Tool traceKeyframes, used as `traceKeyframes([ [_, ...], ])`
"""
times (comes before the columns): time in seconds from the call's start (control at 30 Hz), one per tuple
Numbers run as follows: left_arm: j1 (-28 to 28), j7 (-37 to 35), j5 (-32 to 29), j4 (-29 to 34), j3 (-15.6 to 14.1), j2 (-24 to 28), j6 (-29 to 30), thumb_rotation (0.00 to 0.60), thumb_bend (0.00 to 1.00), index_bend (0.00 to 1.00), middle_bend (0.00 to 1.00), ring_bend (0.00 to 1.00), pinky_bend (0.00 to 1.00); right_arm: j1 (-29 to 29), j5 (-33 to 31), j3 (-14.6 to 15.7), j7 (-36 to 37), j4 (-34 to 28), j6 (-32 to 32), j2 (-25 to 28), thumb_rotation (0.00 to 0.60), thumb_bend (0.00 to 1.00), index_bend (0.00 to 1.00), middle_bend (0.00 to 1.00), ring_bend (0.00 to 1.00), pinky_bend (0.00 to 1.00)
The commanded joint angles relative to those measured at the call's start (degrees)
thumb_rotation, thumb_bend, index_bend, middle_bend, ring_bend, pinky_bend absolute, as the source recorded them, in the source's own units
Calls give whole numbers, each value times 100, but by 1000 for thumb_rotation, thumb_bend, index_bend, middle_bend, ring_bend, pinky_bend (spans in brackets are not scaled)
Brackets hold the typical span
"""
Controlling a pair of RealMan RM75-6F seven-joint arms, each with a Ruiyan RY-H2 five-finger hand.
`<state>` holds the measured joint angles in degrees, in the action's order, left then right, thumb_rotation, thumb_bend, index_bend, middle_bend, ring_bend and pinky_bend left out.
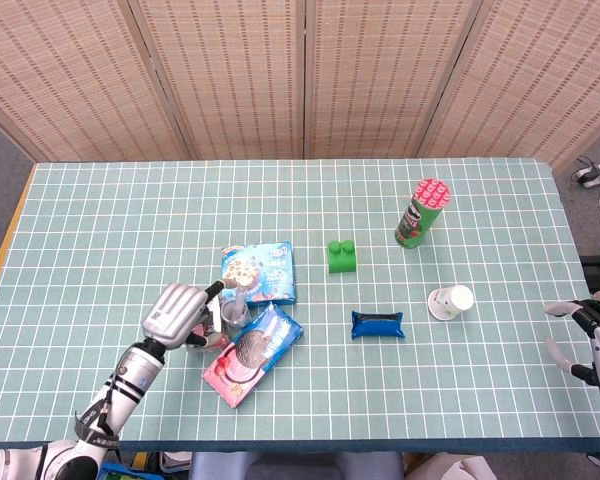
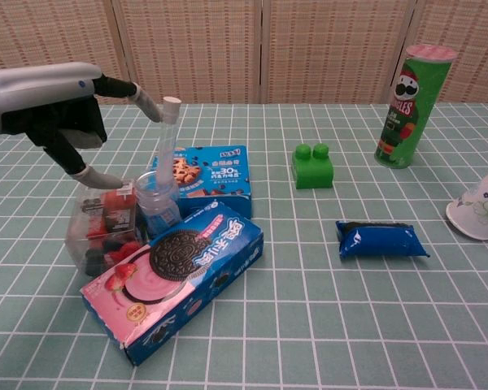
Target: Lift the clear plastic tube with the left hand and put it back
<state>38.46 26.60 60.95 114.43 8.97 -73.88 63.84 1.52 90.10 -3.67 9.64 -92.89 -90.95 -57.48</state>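
- Clear plastic tube (image 2: 166, 138) with a white cap stands nearly upright, tilted slightly, its lower end inside a small clear jar (image 2: 157, 201) on the desk (image 2: 325, 325); in the head view the tube (image 1: 236, 293) shows beside the blue cookie box.
- Silver-and-black left hand (image 2: 53, 106) hovers at the tube's top, one fingertip (image 2: 146, 106) touching or almost touching the white cap; the other fingers are spread and it grips nothing. From above, the left hand (image 1: 177, 314) sits just left of the jar.
- Right hand (image 1: 592, 335) lies at the desk's right edge, fingers apart, released and holding nothing.
- A clear plastic container of red and dark pieces (image 2: 103, 229) stands just left of the jar.
- A pink-and-blue Oreo box (image 2: 175, 277) lies tilted in front of the jar, leaning against it.
- A flat blue cookie box (image 2: 207, 175) lies behind the jar.
- A green toy block (image 2: 312, 166) sits near the middle of the desk, with a blue snack packet (image 2: 381, 240) nearer the camera.
- A tall green chip can (image 2: 413, 106) stands upright at the far right; a white paper cup (image 2: 479, 206) stands upside down near it.
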Motion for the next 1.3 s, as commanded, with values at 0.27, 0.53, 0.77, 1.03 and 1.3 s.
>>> traceKeyframes([
  [0.27,-104,-1067,-154,-560,321,-380,14,600,114,406,1000,1000,1000,-1,13,2,19,3,-2,7,600,265,396,435,330,511],
  [0.53,43,-1008,-499,-839,406,-657,-84,600,113,435,1000,1000,1000,2,5,0,44,10,9,14,600,266,397,435,330,511],
  [0.77,126,-1013,-823,-895,506,-801,-112,600,113,474,1000,1000,1000,6,11,4,66,21,22,18,600,265,397,435,330,511],
  [1.03,207,-987,-1176,-978,583,-954,-102,600,113,521,1000,1000,1000,0,23,8,88,19,8,28,600,266,397,436,330,511],
  [1.3,248,-997,-1535,-1001,745,-1155,70,600,113,553,1000,1000,1000,7,16,8,99,23,28,32,600,265,397,436,330,511],
])
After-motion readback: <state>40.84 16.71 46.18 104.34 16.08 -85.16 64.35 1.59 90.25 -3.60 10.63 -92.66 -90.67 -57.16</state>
